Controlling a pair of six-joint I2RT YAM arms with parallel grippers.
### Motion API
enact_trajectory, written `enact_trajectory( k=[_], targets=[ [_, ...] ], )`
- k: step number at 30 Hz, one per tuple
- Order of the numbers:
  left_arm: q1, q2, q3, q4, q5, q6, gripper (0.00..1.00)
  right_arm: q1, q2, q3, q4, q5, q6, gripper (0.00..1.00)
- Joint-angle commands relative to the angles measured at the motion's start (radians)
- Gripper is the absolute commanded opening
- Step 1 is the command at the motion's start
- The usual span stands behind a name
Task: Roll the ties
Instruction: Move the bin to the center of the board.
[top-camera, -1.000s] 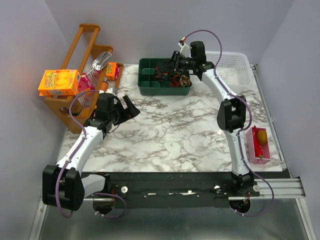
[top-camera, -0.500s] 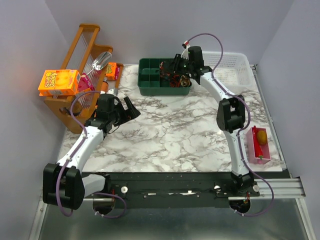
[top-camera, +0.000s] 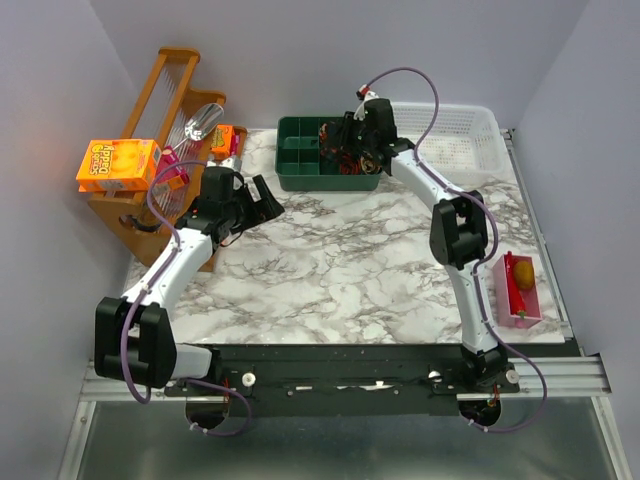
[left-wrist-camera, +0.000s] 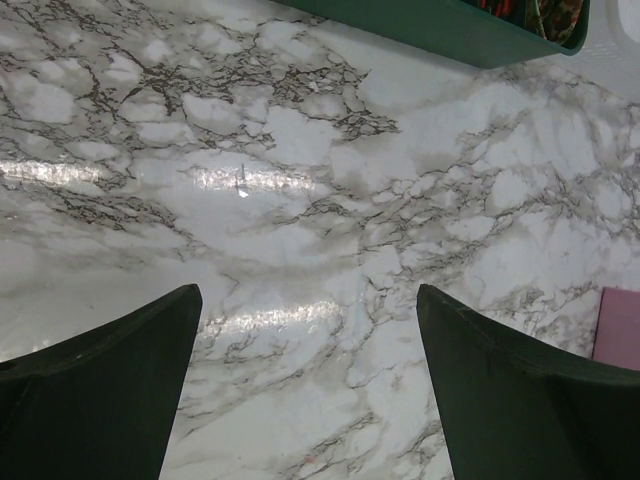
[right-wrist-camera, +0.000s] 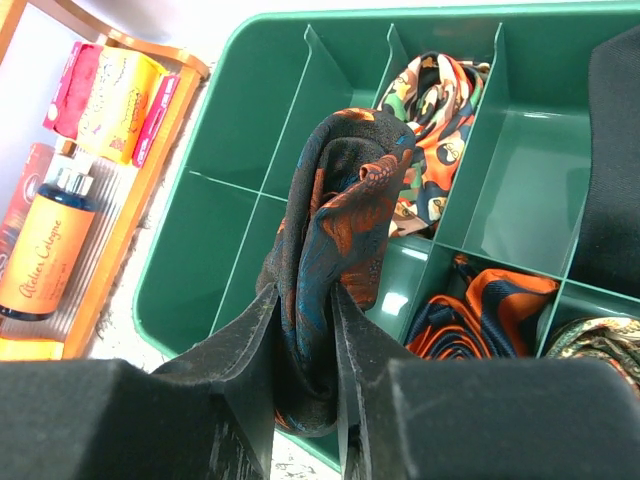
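Note:
My right gripper (right-wrist-camera: 305, 300) is shut on a rolled dark tie with an orange-red pattern (right-wrist-camera: 335, 230) and holds it above the middle compartments of the green divided tray (right-wrist-camera: 210, 270). In the top view that gripper (top-camera: 352, 140) is over the tray (top-camera: 300, 175) at the back. Other coiled ties lie in the tray: a multicoloured one (right-wrist-camera: 435, 120) and an orange-and-navy one (right-wrist-camera: 480, 315). My left gripper (left-wrist-camera: 310, 340) is open and empty over bare marble; in the top view it (top-camera: 262, 200) hovers at the left of the table.
A wooden rack (top-camera: 150, 130) with an orange box (top-camera: 118, 163) and bottles stands at the left. A white basket (top-camera: 460, 140) sits beside the tray on the right. A pink bin (top-camera: 520, 290) with a yellow item is at the right edge.
My right gripper has come down over the green tray with the tie in it. My left arm has shifted up and slightly right.

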Motion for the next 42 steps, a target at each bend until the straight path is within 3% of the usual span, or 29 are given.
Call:
enact_trajectory(
  k=[1, 12, 20, 42],
  targets=[
    [0.0, 0.018, 0.023, -0.004, 0.009, 0.026, 0.99, 0.01, -0.048, -0.006, 0.018, 0.051, -0.038, 0.32],
    [0.0, 0.023, 0.004, -0.001, 0.009, 0.033, 0.99, 0.018, 0.004, 0.065, -0.137, 0.091, -0.09, 0.31],
    [0.0, 0.015, -0.016, 0.001, 0.011, 0.036, 0.99, 0.022, 0.011, 0.053, -0.217, 0.026, -0.084, 0.31],
    [0.0, -0.017, -0.059, 0.001, 0.009, 0.042, 0.99, 0.058, 0.125, 0.232, -0.576, -0.122, -0.17, 0.31]
  ],
)
